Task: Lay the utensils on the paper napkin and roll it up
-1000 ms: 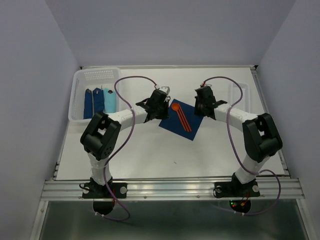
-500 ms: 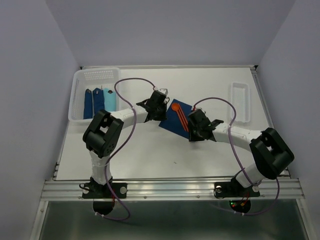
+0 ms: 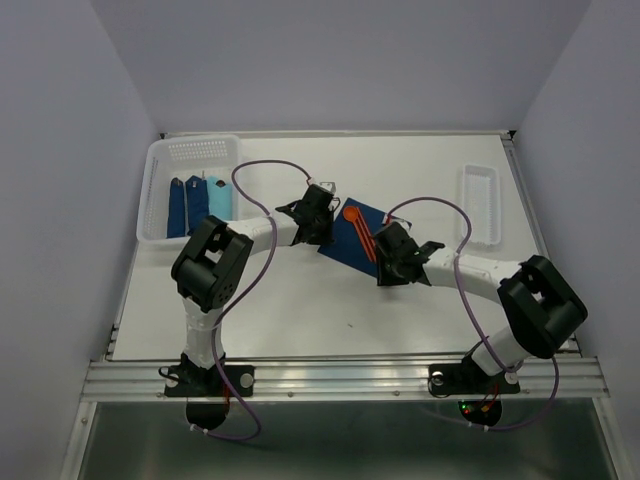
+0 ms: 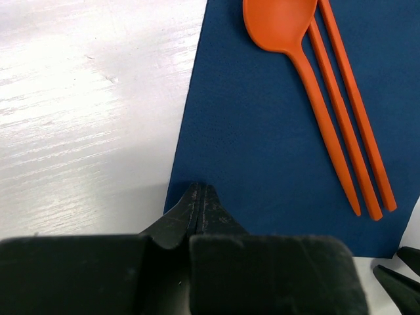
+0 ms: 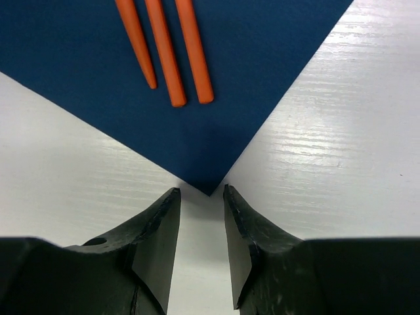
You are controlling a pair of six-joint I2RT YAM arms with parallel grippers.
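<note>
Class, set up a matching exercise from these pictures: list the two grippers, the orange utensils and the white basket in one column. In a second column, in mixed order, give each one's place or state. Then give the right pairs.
Column one
1. left gripper
2. right gripper
3. orange utensils
4. white basket

Column two
A. lying on the napkin
B. shut, tips at the napkin's edge
C. open, jaws either side of a napkin corner
D. at the far left of the table, holding blue rolls

Pairs: 1-B, 2-C, 3-A, 4-D
</note>
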